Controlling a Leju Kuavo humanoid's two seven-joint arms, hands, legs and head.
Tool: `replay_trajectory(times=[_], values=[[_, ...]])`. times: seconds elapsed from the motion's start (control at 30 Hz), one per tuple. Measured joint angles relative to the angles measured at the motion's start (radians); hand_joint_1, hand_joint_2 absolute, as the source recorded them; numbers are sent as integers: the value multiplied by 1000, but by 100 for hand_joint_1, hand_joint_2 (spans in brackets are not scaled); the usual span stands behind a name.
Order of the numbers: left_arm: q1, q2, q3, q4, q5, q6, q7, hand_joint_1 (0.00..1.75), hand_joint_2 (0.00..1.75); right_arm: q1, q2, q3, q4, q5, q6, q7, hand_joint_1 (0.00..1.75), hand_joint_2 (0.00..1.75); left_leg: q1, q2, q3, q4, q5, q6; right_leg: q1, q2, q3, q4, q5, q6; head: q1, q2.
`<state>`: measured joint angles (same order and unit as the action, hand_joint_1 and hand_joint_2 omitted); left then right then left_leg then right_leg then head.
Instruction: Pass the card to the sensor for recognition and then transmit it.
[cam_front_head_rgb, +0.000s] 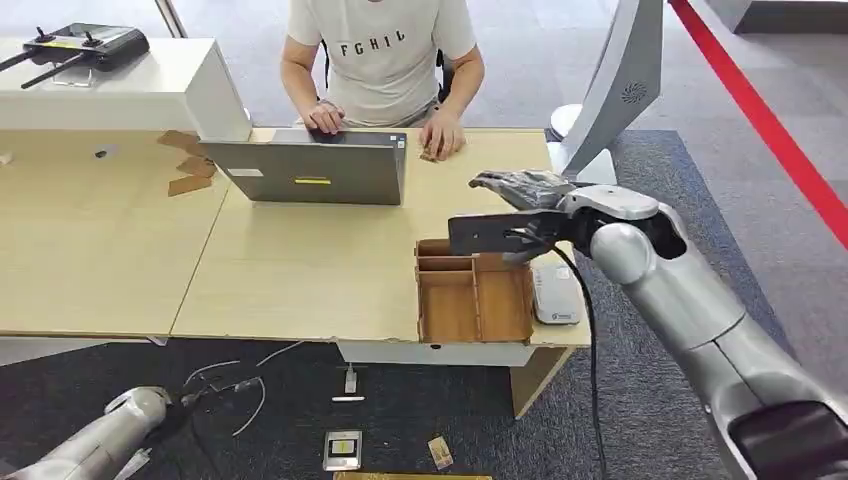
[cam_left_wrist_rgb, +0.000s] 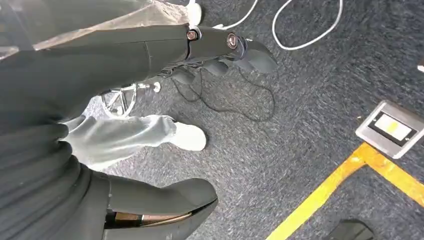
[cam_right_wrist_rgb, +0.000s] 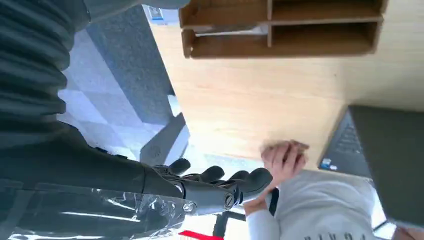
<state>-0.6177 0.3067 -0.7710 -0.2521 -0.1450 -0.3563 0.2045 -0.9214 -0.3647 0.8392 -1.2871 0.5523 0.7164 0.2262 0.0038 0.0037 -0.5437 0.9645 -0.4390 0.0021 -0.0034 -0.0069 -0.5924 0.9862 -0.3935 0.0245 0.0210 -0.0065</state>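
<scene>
Your desk (cam_front_head_rgb: 300, 270) carried a person's grey laptop (cam_front_head_rgb: 310, 170) at its far edge and a wooden organizer (cam_front_head_rgb: 475, 295) at the near right corner, a white sensor (cam_front_head_rgb: 556, 295) just beside it. Your right robot hand (cam_front_head_rgb: 520, 215) was open and empty above the organizer. Your left robot hand (cam_left_wrist_rgb: 220, 47) hung released above the floor. The person's shirt seemed to read "FGHIL".

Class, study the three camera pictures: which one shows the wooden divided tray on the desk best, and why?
The head view shows the wooden tray best: its whole outline and compartments show from above, beside the white sensor, with the empty right hand over it. The right wrist view catches part of the tray. The left wrist view looks at carpet.
</scene>
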Motion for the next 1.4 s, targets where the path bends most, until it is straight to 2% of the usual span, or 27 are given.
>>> replay_trajectory(times=[0.3, 0.47, 1.0, 1.4], values=[[7, 8, 39, 0, -16, 3, 0, 0, 175, -15, 31, 5, 5, 18, -14, -31, 0, 175, 0, 0, 0, 0, 0, 0, 0, 0, 0, 0, 0, 0, 0, 0], [8, 8, 60, -1, -39, 9, 0, 0, 175, -13, 32, 11, 21, 47, -20, -47, 0, 175, 0, 0, 0, 0, 0, 0, 0, 0, 0, 0, 0, 0, 0, 0], [21, 9, 116, -10, -111, 12, -12, 0, 175, -11, 55, 39, 150, 109, -48, -118, 0, 175, 0, 0, 0, 0, 0, 0, 0, 0, 0, 0, 0, 0, 0, 0], [25, 9, 141, -19, -153, 3, -17, 0, 175, -10, 57, 44, 215, 114, -45, -136, 0, 175, 0, 0, 0, 0, 0, 0, 0, 0, -1, -1, 0, 0, 0, 0]])
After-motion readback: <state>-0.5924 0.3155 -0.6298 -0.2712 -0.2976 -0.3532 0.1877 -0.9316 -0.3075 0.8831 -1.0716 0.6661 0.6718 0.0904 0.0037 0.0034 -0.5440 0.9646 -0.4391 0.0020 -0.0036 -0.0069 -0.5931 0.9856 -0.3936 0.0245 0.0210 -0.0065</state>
